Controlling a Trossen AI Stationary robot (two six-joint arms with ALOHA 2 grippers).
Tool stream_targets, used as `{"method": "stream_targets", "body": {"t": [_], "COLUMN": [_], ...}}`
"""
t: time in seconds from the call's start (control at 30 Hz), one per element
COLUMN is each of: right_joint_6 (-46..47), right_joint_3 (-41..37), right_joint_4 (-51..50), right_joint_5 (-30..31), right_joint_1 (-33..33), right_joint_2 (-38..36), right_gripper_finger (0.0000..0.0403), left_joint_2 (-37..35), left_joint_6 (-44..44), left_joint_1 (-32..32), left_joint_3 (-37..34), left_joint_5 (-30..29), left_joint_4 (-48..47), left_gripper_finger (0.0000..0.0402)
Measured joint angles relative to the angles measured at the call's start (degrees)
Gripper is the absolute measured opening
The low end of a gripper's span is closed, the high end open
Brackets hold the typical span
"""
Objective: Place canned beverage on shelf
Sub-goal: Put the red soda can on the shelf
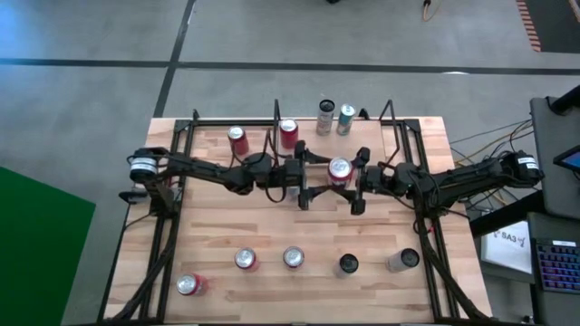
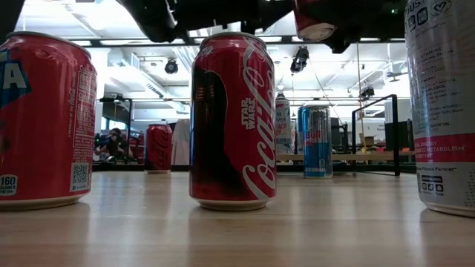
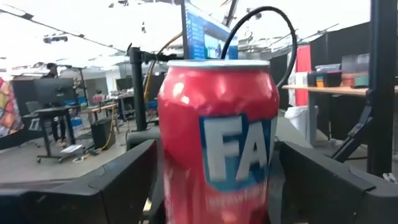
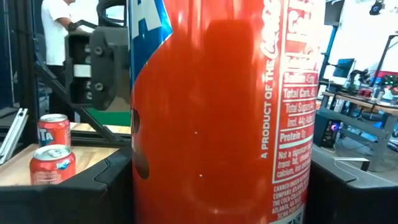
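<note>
A red soda can [image 1: 339, 170] hangs upright above the table's middle, between my two grippers. My right gripper [image 1: 353, 181] comes from the table's right and is shut on it; in its wrist view the can [image 4: 217, 124] fills the space between the fingers. My left gripper [image 1: 317, 181] comes from the left, open, with one finger on each side of the can [image 3: 217, 155]. In the low view the can's bottom [image 2: 315, 22] shows high above the tabletop. The shelf [image 2: 371, 156], a light-wood board in black posts, stands at the far edge. My right gripper pinches the can's side wall [image 4: 140, 168] between its two fingers [image 4: 93, 186], coming about level from the table's right. The can stands upright in the hold, lifted clear of the table. My left gripper's fingers [image 3: 124, 180] stand close beside the can's upper wall; whether they touch, I cannot tell.
Several cans stand in a row near the table's front edge [image 1: 293, 258], one at the front left corner [image 1: 190, 285]. Two red cans [image 1: 237, 138] [image 1: 288, 133] and two slim cans [image 1: 335, 118] stand at the far side. Black frame rails run along both table sides.
</note>
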Motion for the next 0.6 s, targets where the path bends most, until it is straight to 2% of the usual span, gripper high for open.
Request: {"method": "stream_targets", "body": {"t": [0.3, 0.5, 0.6], "right_joint_6": [-0.05, -0.07, -0.03], "right_joint_3": [0.02, 0.04, 0.04], "right_joint_4": [-0.41, -0.71, -0.81], "right_joint_5": [-0.04, 0.0, 0.01], "right_joint_1": [0.0, 0.0, -0.02], "right_joint_2": [0.04, 0.04, 0.04], "right_gripper_finger": [0.0285, 0.0285, 0.0285], "left_joint_2": [2.71, 2.71, 2.71], "left_joint_6": [-0.15, -0.1, -0.23], "left_joint_1": [0.15, 0.2, 0.22], "left_joint_3": [5.12, 5.33, 5.33], "left_joint_5": [1.39, 1.36, 1.3], "left_joint_4": [-1.62, -1.84, -1.89], "left_gripper_finger": [0.032, 0.0281, 0.0279]}}
